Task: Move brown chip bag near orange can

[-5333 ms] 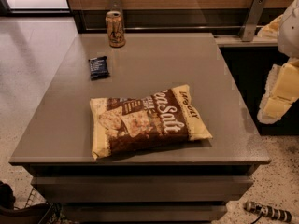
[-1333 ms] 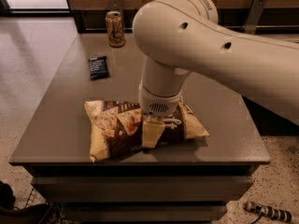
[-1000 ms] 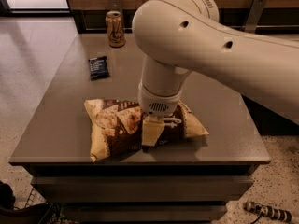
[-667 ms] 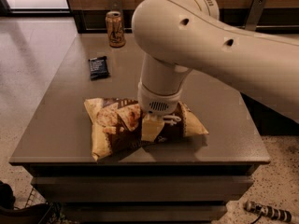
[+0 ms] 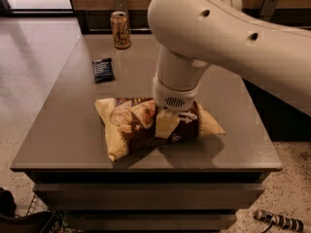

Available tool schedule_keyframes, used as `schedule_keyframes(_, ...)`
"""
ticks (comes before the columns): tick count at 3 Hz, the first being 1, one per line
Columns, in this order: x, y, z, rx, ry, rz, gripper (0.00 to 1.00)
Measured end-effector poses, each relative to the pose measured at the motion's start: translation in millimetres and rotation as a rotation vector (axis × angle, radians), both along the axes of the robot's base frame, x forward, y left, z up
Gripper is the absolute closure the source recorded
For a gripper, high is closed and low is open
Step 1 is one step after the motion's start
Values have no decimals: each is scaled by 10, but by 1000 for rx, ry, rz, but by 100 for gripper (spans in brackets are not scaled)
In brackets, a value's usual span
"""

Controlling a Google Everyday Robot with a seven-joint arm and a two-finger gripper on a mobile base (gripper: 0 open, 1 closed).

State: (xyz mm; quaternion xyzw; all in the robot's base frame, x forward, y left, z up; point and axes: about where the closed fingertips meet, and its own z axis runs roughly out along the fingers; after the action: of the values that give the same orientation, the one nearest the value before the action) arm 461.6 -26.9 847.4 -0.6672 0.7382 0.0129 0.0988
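Note:
The brown chip bag point(image 5: 127, 126) lies near the front of the grey table point(image 5: 58, 130), bunched and creased in the middle. My gripper point(image 5: 170, 126) comes straight down from the big white arm point(image 5: 214, 28) onto the bag's middle and is shut on it. One cream finger point(image 5: 165, 124) shows against the dark part of the bag; the other is hidden. The orange can point(image 5: 120, 30) stands upright at the table's far edge, left of the arm and well apart from the bag.
A small dark blue snack packet point(image 5: 103, 69) lies flat between the can and the bag, toward the left. The table's front edge is just below the bag. A dark cabinet stands to the right; floor lies to the left.
Five seconds ago the arm was off to the right and the bag lay flat. Now the arm is over the bag, which is bunched. In the last second the gripper and bag shifted only slightly.

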Motion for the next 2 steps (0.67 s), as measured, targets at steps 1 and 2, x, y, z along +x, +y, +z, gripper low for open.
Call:
schedule_keyframes(1,219,-261,200,12,-63,-52,100)
schedule_keyframes(2,855,-1020,668,99,-231,-167,100)
